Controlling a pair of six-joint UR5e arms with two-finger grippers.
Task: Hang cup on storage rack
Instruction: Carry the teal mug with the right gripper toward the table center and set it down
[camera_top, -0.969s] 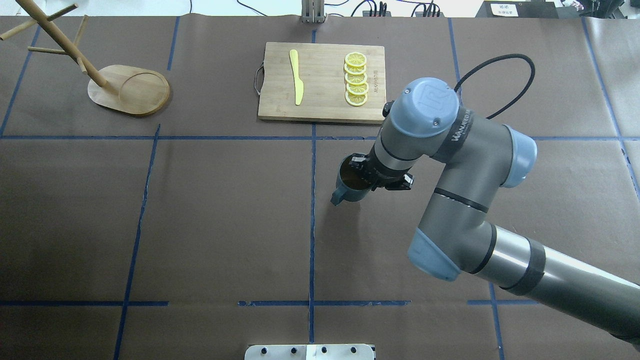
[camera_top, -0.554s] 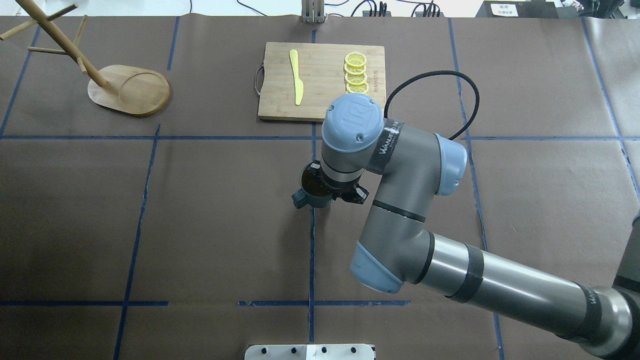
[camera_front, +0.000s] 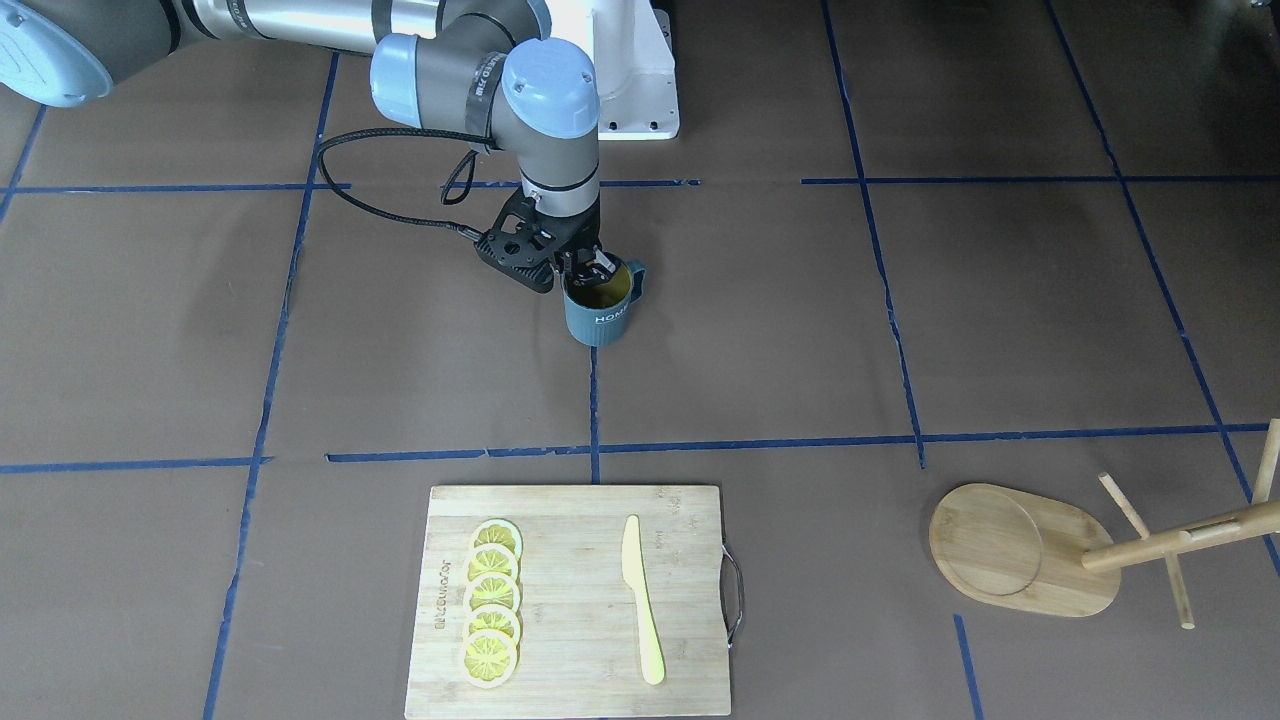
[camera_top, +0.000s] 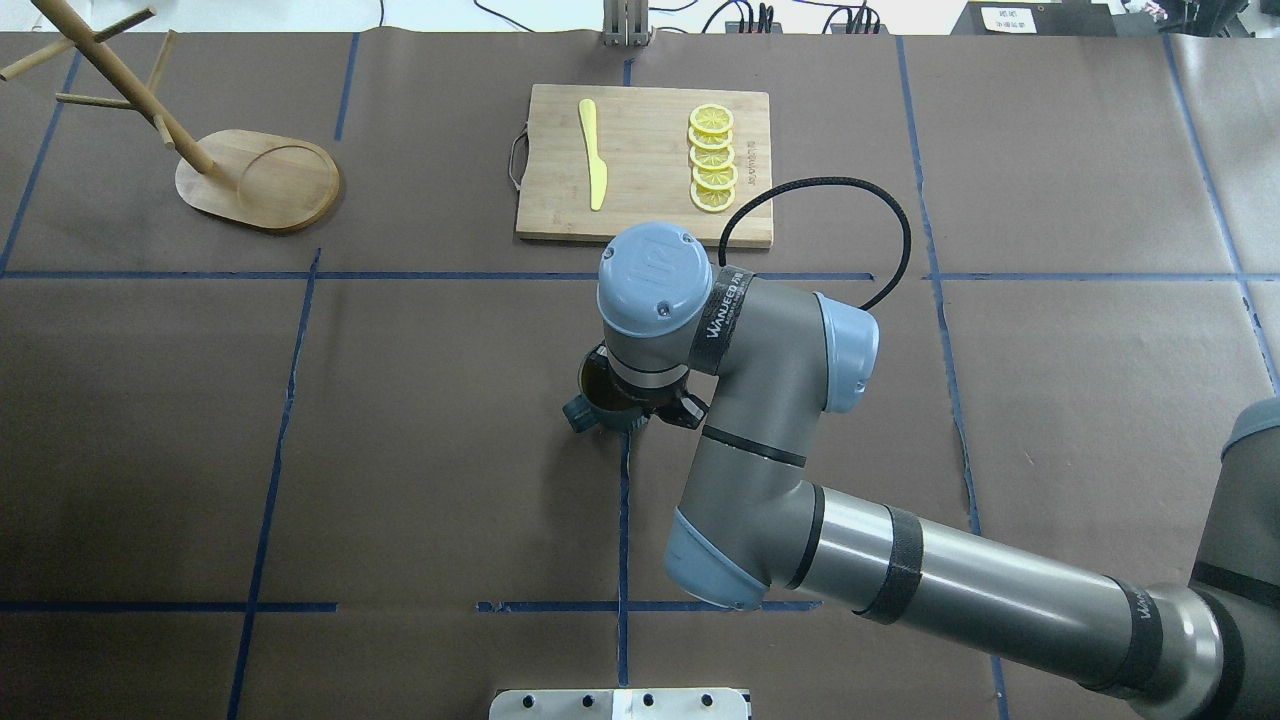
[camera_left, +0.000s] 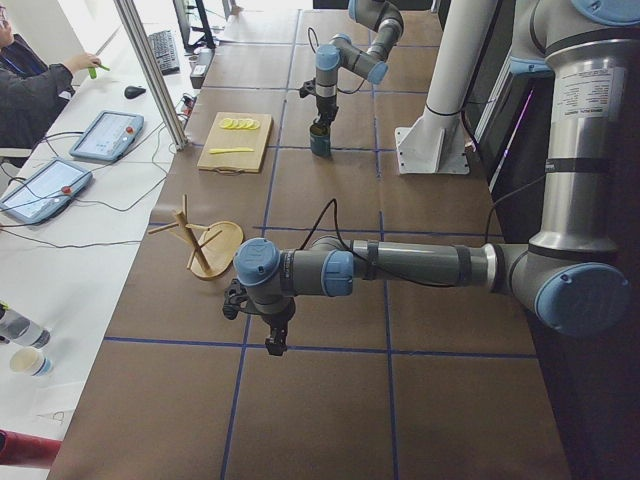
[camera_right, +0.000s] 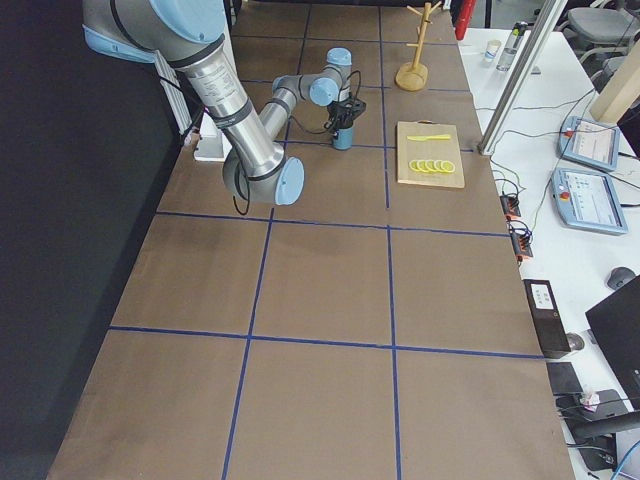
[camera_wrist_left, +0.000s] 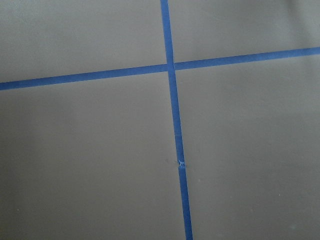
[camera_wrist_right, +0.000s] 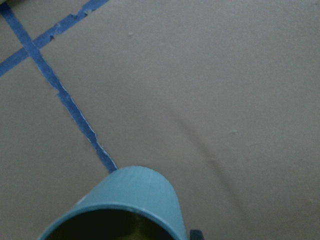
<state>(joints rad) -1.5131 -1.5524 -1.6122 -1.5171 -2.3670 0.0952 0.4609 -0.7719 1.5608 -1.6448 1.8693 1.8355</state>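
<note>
Brown paper tabletop (camera_top: 430, 450), gridded with blue tape (camera_top: 622, 520)
Mid-table, the blue-grey cup (camera_front: 600, 318) is pinched at its rim by the right gripper (camera_front: 583, 268); the pegged bamboo storage rack (camera_front: 1020, 550) is set well beyond. The left gripper's state cannot be told.

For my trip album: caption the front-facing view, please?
Right arm's jaws pinch the upright cup by its rim, far from the storage rack.
</note>
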